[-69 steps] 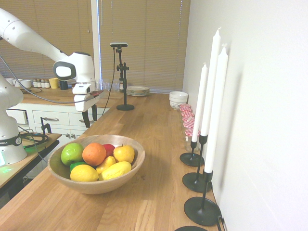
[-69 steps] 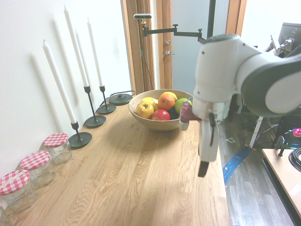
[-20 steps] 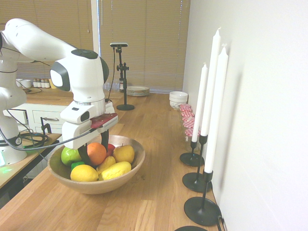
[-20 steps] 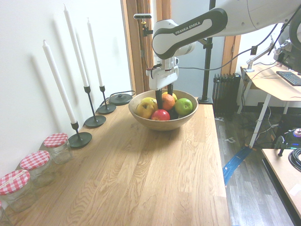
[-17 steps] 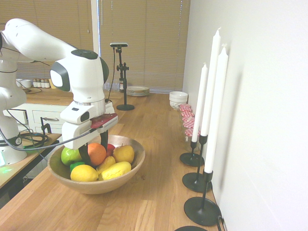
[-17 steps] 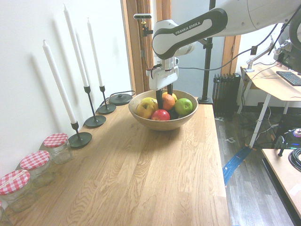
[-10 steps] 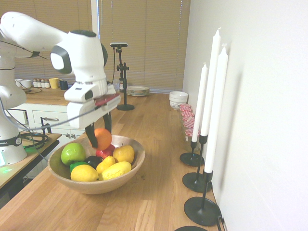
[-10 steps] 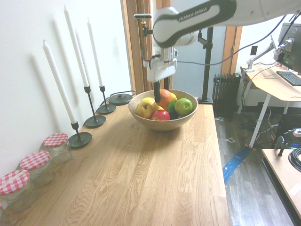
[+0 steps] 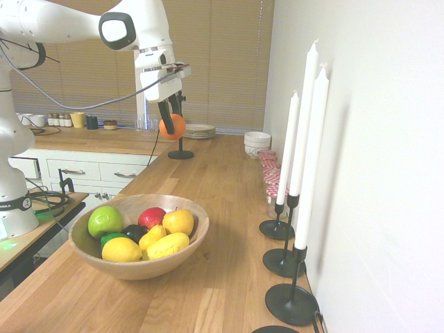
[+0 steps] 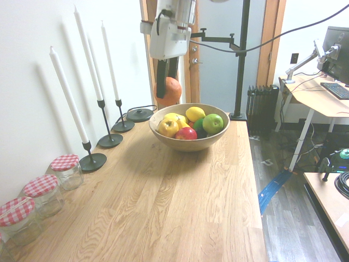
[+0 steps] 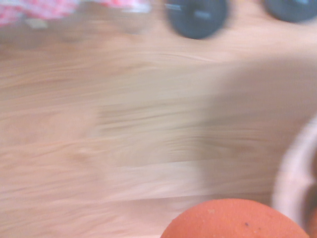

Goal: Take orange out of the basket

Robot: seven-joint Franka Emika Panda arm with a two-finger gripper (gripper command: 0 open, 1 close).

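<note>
The claw [image 9: 171, 125] is clamped on the orange [image 9: 172, 127], its two dark fingers [image 10: 162, 73] pressed to opposite sides of the fruit, which hangs in the air well above the counter [image 9: 208, 277] and clear of the basket [image 9: 191, 239]. In the second exterior view the orange [image 10: 168, 90] sits higher than the basket's rim [image 10: 218, 132] and on the near side of it, over the open counter. The basket stands near the counter's front edge, at the end closest to the first exterior camera. Inside it lie a green apple [image 9: 105, 220], a red apple [image 9: 152, 217], a yellow apple with a stem [image 9: 178, 222], a lemon [image 9: 121, 250] at the near rim, a longer yellow fruit [image 9: 167, 245] beside it, and a dark fruit [image 9: 132, 232] in the middle, all resting against one another. Along the wall edge of the counter stand three black holders with tall white candles [image 9: 309, 139], in a row, apart from the basket. Further along that same edge sit glass jars with red checked lids [image 10: 64, 162]. At the far end of the counter in the first exterior view are a stack of plates [image 9: 198, 130] and white bowls [image 9: 257, 143]. The wrist view is blurred: the orange [image 11: 237, 220] rises from its lower edge, with wood grain behind it, a pale curve of the basket rim [image 11: 292, 173] to one side, and dark round holder bases [image 11: 196, 17] beyond.
</note>
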